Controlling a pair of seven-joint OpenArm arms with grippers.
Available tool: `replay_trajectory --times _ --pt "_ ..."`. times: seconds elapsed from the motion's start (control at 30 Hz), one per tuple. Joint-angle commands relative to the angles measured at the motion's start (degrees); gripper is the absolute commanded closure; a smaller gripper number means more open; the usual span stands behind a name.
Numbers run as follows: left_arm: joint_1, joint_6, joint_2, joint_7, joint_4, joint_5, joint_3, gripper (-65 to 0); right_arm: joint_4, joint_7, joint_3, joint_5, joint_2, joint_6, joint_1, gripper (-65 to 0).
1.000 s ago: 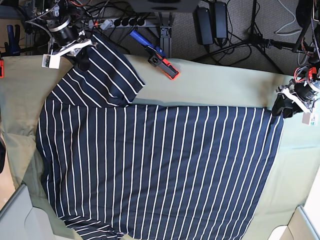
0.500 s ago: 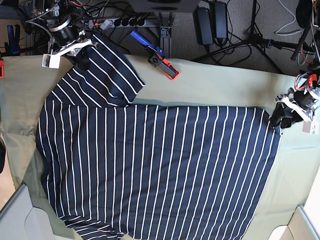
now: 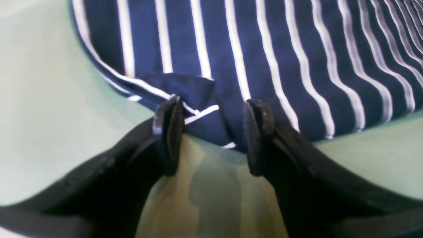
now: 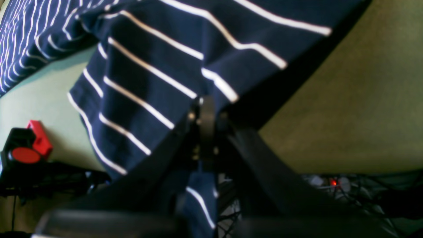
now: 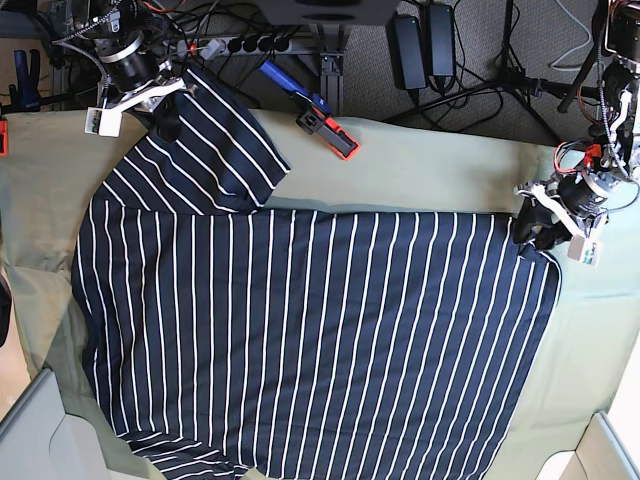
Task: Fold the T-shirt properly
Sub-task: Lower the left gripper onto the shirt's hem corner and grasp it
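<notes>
The navy white-striped T-shirt (image 5: 320,340) lies spread flat on the olive-green table cloth (image 5: 440,170). One sleeve is pulled up toward the far left corner. My right gripper (image 5: 165,112) is shut on that sleeve's edge; in the right wrist view the jaws (image 4: 206,112) pinch the striped fabric (image 4: 148,49), which hangs over the table's edge. My left gripper (image 5: 530,232) sits at the shirt's far right corner. In the left wrist view it (image 3: 213,132) is open, with a small folded bit of the T-shirt hem (image 3: 185,89) lying between the fingertips (image 3: 168,132).
A blue-and-red clamp (image 5: 320,120) is fixed to the table's far edge, and a red-and-black clamp (image 4: 26,148) shows in the right wrist view. Cables and a power strip (image 5: 240,45) lie on the floor behind. Grey bin edges (image 5: 30,430) stand at the near corners.
My left gripper has moved left along the far edge onto the shirt's right corner, and that corner has bunched inward. The right gripper and the sleeve have stayed put.
</notes>
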Motion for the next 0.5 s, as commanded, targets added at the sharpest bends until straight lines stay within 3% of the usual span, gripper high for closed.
replay_trajectory --times 0.0,0.1,0.2,0.4,0.47 --pt "-0.6 1.7 -1.1 -0.8 0.6 0.1 -0.5 -32.8 1.0 1.1 0.2 0.3 0.5 0.0 -0.2 0.0" --pt "-1.2 2.4 -0.9 -0.8 0.6 0.7 -0.5 -32.8 1.0 1.1 0.2 0.3 0.4 0.0 -0.2 0.0" --pt "-2.1 6.2 -0.3 -0.8 0.6 1.4 -0.5 -31.2 1.0 1.1 0.2 0.3 0.4 0.0 -0.2 0.0" --pt "-3.0 7.3 0.2 -0.8 0.6 3.9 -0.5 -0.6 1.0 1.1 0.2 0.3 0.4 0.0 -0.2 0.0" --pt "-3.1 7.3 0.2 -0.8 0.6 3.9 -0.5 0.0 1.0 1.1 0.2 0.3 0.4 0.0 -0.3 0.0"
